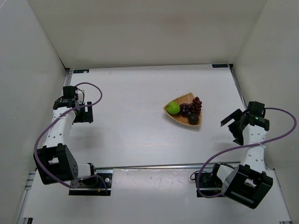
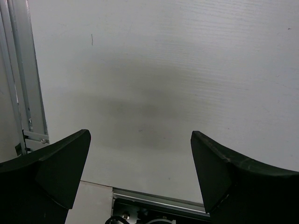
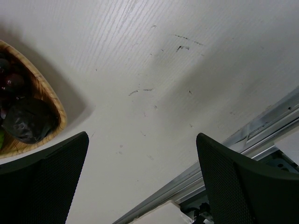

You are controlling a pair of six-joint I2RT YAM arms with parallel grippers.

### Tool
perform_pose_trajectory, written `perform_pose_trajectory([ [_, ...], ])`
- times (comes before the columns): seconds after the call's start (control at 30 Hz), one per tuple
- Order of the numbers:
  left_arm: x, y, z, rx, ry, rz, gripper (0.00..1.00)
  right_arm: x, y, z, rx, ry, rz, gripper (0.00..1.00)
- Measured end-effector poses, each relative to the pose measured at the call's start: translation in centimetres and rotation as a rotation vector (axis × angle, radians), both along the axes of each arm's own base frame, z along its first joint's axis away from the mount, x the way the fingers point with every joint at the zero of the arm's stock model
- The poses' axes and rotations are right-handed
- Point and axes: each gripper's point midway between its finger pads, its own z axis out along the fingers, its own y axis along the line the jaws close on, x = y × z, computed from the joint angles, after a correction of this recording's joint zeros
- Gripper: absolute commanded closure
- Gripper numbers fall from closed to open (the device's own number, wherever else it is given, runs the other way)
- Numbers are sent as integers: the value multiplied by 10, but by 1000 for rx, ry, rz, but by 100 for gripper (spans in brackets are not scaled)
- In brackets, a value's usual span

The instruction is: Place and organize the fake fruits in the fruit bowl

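The wicker fruit bowl [image 1: 181,99] sits right of the table's middle. In it lie the green round fruit [image 1: 174,108], the grape bunch [image 1: 191,106] and the dark purple-black fruit [image 1: 193,119]. In the right wrist view the bowl's rim [image 3: 52,100] shows at the left edge with the dark fruit [image 3: 28,125] and grapes [image 3: 13,81] inside. My right gripper [image 1: 232,124] is open and empty, to the right of the bowl [image 3: 141,154]. My left gripper [image 1: 88,113] is open and empty, far left over bare table [image 2: 140,149].
A metal rail [image 1: 154,166] runs along the table's near edge in front of the arm bases. Another rail [image 2: 25,79] runs down the left side. White walls enclose the table at the back and both sides.
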Motion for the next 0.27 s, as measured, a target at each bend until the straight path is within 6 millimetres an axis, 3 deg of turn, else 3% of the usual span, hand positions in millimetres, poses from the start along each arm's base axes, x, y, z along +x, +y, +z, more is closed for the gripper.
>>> perform_pose_trajectory([
  [0.27,-1,-1,-1,-4,2,-2,1,-2,-1,3,-16,-10,4,0],
])
